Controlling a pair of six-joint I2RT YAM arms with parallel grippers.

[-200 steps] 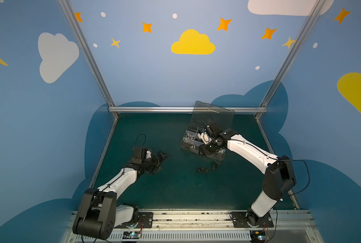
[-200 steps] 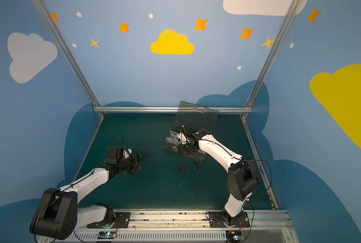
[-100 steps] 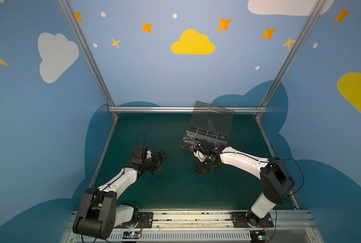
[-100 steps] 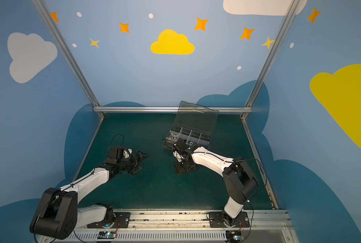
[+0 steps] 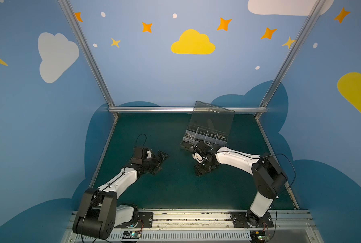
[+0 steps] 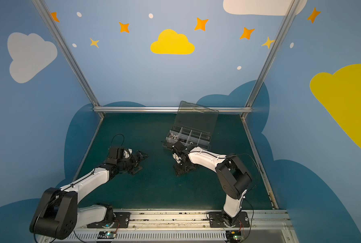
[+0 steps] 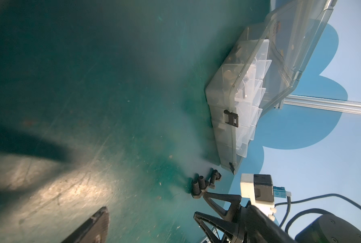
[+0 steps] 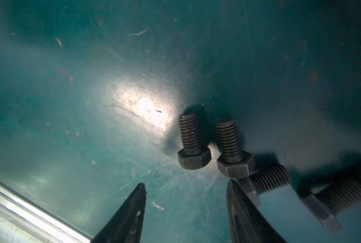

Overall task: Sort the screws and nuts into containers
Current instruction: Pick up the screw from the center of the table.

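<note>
So the right tool (image 5: 203,168) is down low on the green surface (image 5: 175,189), just in front of the clear organizer box (image 7: 219,101). Its jaws are partly spread with nothing between them, and in the right wrist view (image 8: 186,185) there's only bare surface in the gap. The black screws (image 8: 193,143) are lying loose there, at least five stubby hex-head ones in a little cluster. Two sit side by side with their threads pointing the same way, and the others lie off to one side of them. One of the fingertips (image 8: 238,195) is right up against the cluster by the head of the second screw, though I honestly can't tell if it's touching. From the left wrist view the same screws (image 7: 204,182) sit near the front corner of the box, not in it. The box has its lid (image 5: 212,120) standing open, tilted back toward the rear wall. In both top views you can see some silver bits (image 6: 173,136) in the end compartment of the far row, too small to say what they are. The left tool (image 5: 160,162) is over on the other side of the surface, well apart from the box and screws. Its jaws are spread wide and it's holding nothing.
</note>
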